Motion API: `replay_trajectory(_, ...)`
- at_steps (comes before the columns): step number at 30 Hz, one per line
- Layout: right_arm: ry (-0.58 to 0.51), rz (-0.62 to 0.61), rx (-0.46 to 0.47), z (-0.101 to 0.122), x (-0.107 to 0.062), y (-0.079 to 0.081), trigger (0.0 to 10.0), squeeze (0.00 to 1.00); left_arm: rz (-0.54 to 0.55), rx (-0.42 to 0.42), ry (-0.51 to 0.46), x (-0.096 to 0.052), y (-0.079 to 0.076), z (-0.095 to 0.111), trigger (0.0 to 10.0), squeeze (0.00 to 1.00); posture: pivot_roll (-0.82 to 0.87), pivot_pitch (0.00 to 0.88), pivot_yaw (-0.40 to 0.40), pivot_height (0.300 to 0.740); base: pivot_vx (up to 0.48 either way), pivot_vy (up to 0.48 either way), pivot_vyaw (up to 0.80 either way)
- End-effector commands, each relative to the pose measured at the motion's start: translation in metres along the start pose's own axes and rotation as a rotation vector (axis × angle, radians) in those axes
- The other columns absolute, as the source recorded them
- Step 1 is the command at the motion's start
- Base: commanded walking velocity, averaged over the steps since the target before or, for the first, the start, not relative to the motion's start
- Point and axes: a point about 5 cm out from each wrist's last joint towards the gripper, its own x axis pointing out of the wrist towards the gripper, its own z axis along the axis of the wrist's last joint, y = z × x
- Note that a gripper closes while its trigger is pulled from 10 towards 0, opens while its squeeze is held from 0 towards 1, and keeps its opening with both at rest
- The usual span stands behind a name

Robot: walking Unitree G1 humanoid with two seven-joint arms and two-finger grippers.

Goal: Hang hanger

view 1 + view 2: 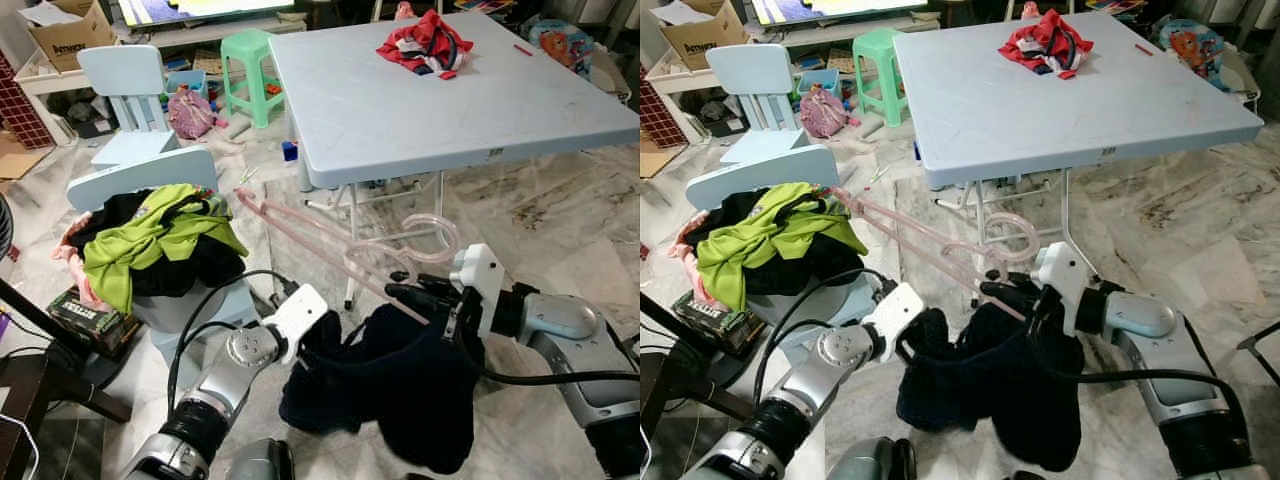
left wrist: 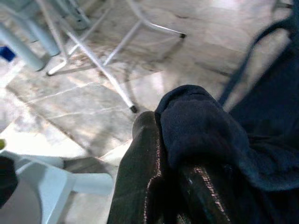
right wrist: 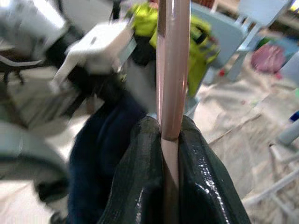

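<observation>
Both pincers clamped: right pincer (image 1: 400, 290) on pink hanger (image 1: 300, 235), left pincer (image 1: 325, 335) on navy garment (image 1: 400, 385).

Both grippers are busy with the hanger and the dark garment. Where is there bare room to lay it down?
The table is mostly bare: only the red clothes sit near its far edge. The marble floor right of the table legs is open. The chair with the green-and-black clothes pile is crowded.

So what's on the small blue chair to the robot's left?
A heap of clothes covers the chair: a green garment over black ones. The seat beneath is hidden.
</observation>
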Motion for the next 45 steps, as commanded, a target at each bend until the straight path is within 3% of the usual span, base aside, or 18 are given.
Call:
replay_trajectory(1,-0.021,0.055,-0.032,0.009,0.001,0.006,10.0,0.00,0.039,0.001,-0.013,0.000,0.010,0.004,0.0,0.00,-0.05,0.000,0.046,0.740,0.000,0.000,0.00)
replay_trajectory(7,0.000,0.137,0.015,0.002,-0.006,0.020,10.0,0.00,0.069,0.000,-0.024,-0.001,0.013,0.004,0.0,0.00,-0.06,0.000,0.046,0.740,0.000,0.000,0.00)
replay_trajectory(13,0.075,0.210,0.057,-0.010,-0.014,0.028,10.0,0.00,0.143,-0.011,-0.105,0.001,0.020,0.017,0.0,0.00,-0.06,0.000,0.047,0.740,0.000,0.000,0.00)
replay_trajectory(18,0.105,0.223,0.054,-0.020,-0.003,0.034,10.0,0.00,0.210,-0.006,-0.177,0.000,0.029,0.030,0.0,0.00,-0.06,0.000,0.045,0.740,0.000,0.000,0.00)
replay_trajectory(21,0.137,0.194,0.002,-0.029,0.007,0.034,10.0,0.00,0.239,-0.012,-0.237,-0.002,0.032,0.038,0.0,0.00,-0.05,0.000,0.043,0.740,0.000,0.000,0.00)
replay_trajectory(32,0.155,0.184,0.022,-0.043,0.027,0.045,10.0,0.00,0.237,-0.020,-0.291,0.000,0.029,0.046,0.0,0.00,-0.05,0.000,0.044,0.740,0.000,0.000,0.00)
replay_trajectory(35,0.138,0.134,-0.016,-0.043,0.032,0.040,10.0,0.00,0.230,-0.019,-0.295,0.000,0.028,0.047,0.0,0.00,-0.05,0.000,0.044,0.740,0.000,0.000,0.00)
replay_trajectory(39,-0.026,-0.063,-0.045,-0.020,0.044,0.019,10.0,0.00,0.215,-0.012,-0.270,0.001,0.026,0.041,0.0,0.00,-0.05,0.000,0.043,0.740,0.000,0.000,0.00)
replay_trajectory(45,-0.118,-0.207,-0.062,-0.004,0.045,0.000,10.0,0.00,0.171,0.010,-0.236,0.002,0.019,0.034,0.0,0.00,-0.05,0.000,0.040,0.740,0.000,0.000,0.00)
